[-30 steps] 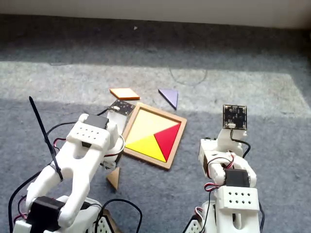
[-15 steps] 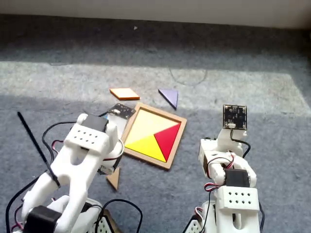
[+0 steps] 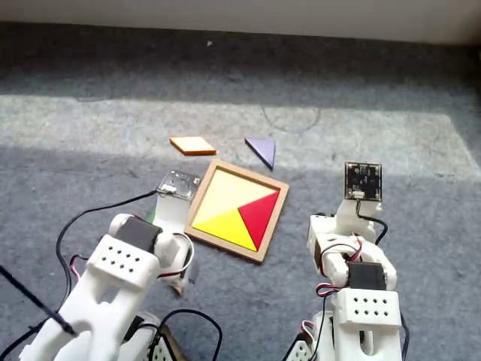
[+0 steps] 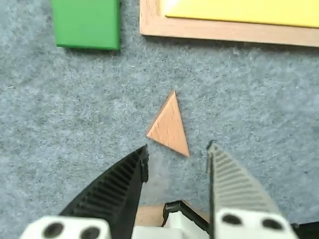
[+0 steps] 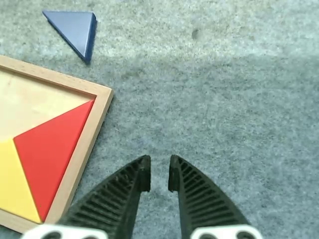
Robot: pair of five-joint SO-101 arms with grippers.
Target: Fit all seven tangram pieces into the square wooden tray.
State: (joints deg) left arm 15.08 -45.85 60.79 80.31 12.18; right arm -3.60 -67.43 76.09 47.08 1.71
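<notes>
on the carpet the wooden tray holds a yellow piece and a red piece. my left tool hangs, fingers apart, over a small tan triangle near the tray. my right tool is nearly together, holding nothing.

Type of place: indoor room set up as a small robotics test area.
Working surface: grey carpet with a short rough pile, covering the whole work area.
Far edge: pale strip along the back, possibly a skirting board; the view is too poor to confirm.
Lighting: a sunlit band crosses the carpet, with shade on either side.
Equipment: white plastic left arm and right arm, with exposed wires and a bare circuit board.
Work item: wooden tray holding coloured puzzle pieces, set directly on the carpet.
</notes>
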